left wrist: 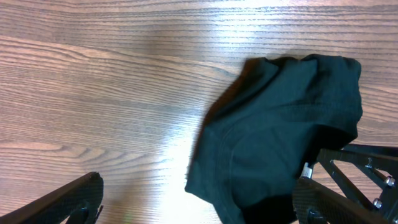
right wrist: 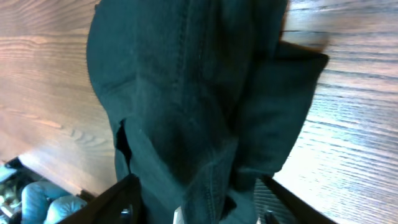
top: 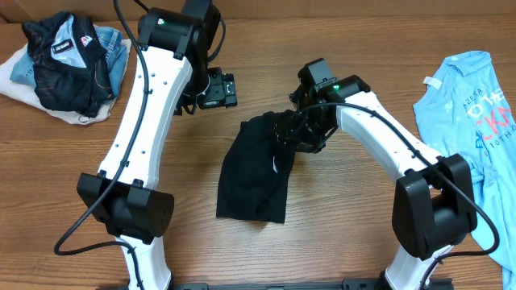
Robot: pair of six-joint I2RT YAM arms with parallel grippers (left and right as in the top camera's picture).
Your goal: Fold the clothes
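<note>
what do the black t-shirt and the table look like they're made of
black T-shirt: soft matte knit fabric, probably cotton; it slumps in folds and shows stitched seams. table: wood or wood-look laminate, slightly glossy; grain lines run across it and light glares off it.

Top end of the black T-shirt [top: 254,177] hidden from me under the right gripper [top: 300,133], blue T-shirt [top: 476,105] cropped at the overhead edge
</note>
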